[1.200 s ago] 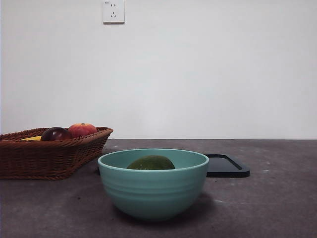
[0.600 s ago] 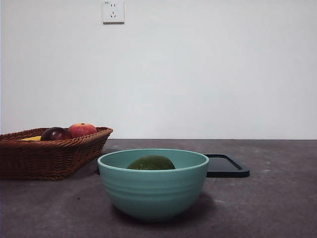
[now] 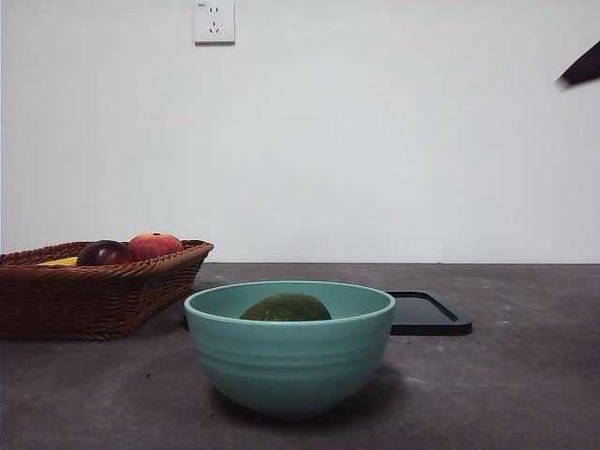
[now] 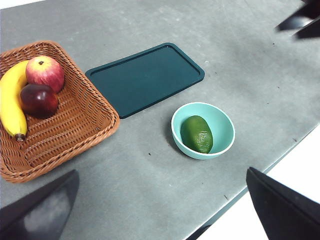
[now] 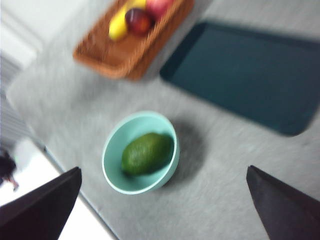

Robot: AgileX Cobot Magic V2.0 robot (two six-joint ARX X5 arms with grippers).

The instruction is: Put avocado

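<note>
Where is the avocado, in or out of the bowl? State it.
In. The avocado lies on its side inside the teal bowl, alone; the front view shows only its top above the rim.

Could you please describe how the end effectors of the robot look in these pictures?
Each end effector has two plain black, wedge-shaped jaws with a matte finish. The left end effector and the right end effector look alike. No cables or markings are visible. The front view shows only a black tip.
</note>
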